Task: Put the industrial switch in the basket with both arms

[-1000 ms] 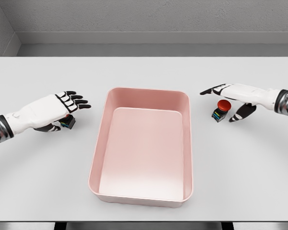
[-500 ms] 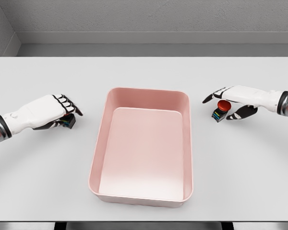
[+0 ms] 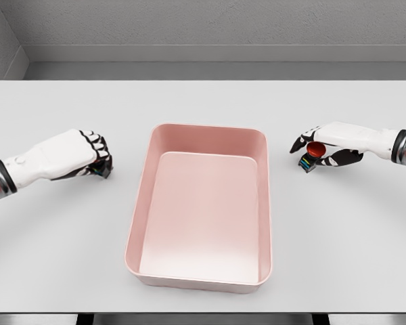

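Now, two switches on the desk (image 3: pixel 203 101), one either side of the pink basket (image 3: pixel 141 196), which sits mid-desk toward the near edge. My left hand (image 3: pixel 81 154) is curled tight over the left switch (image 3: pixel 105 171) near the left edge; only a dark corner of it shows under the fingers. My right hand (image 3: pixel 325 143) is around the red-button switch (image 3: pixel 311 154) near the right edge, fingers still closing on it, red cap and coloured base showing between them. Both switches look to be resting on the desk, not lifted; basket holds nothing. Handling, as I judge it: small, rigid, light blocks, top-heavy with the mushroom cap. The cap is rounded, likely slippery. I'd pinch the square body beneath, not the cap, and lift straight.
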